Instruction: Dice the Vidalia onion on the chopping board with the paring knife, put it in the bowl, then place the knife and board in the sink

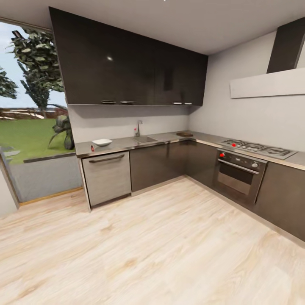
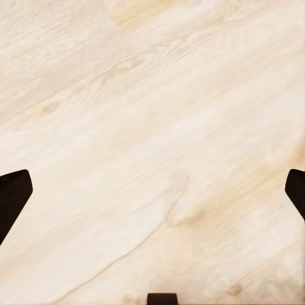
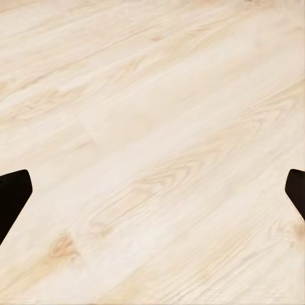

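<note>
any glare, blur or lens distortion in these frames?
Head view: wide-angle stretch at the edges, a small glare spot on the black cabinets, soft detail around the far sink. Both wrist views: evenly lit wood floor, sharp grain, no shadows.

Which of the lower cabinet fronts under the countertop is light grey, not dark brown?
The front at the counter's left end, below the white bowl; the others are dark brown.

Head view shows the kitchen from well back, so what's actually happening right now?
Nothing is being handled yet. The robot stands out on the wood floor, away from the countertop. The bowl sits left of the sink, the chopping board near the corner. Both the left gripper and right gripper hang open and empty over the floor.
</note>
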`<state>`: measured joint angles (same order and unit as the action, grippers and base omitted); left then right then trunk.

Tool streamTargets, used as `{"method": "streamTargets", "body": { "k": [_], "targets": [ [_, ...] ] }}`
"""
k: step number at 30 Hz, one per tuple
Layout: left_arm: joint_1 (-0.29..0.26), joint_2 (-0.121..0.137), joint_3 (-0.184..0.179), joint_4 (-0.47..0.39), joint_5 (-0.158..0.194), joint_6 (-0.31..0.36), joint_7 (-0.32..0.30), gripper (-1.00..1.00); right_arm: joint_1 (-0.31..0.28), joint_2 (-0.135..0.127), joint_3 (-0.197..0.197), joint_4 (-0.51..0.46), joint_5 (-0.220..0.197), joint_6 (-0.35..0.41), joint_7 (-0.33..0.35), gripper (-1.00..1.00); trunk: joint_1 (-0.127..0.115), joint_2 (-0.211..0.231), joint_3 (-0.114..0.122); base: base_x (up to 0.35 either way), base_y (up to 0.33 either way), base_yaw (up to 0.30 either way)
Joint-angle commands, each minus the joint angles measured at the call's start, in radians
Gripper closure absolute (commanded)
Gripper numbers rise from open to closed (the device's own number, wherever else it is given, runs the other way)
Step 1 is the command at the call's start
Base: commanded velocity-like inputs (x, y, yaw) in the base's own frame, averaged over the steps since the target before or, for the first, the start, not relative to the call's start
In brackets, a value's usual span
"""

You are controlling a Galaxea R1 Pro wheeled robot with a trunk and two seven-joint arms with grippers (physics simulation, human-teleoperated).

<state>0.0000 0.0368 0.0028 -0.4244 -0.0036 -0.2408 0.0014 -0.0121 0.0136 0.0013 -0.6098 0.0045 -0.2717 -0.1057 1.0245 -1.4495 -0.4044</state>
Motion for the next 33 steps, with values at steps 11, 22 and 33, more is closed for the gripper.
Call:
{"method": "streamTargets", "body": {
  "k": [11, 22, 33],
  "targets": [
    [0.0, 0.0, 0.0, -0.001, -0.001, -0.002, 0.0, -1.0, 0.0, 0.0, 0.0, 0.001, 0.001, -0.003, -0.003, -1.0, 0.001, 0.0, -0.001, 0.296, -0.185, 0.107],
    [0.0, 0.0, 0.0, -0.001, -0.001, -0.002, 0.0, -1.0, 0.0, 0.0, 0.0, 0.001, 0.001, -0.002, -0.003, -1.0, 0.001, 0.0, -0.001, 0.296, -0.185, 0.114],
    [0.0, 0.0, 0.0, -0.001, -0.001, -0.002, 0.0, -1.0, 0.0, 0.0, 0.0, 0.001, 0.001, -0.002, -0.003, -1.0, 0.001, 0.0, -0.001, 0.296, -0.185, 0.115]
  ]
}}
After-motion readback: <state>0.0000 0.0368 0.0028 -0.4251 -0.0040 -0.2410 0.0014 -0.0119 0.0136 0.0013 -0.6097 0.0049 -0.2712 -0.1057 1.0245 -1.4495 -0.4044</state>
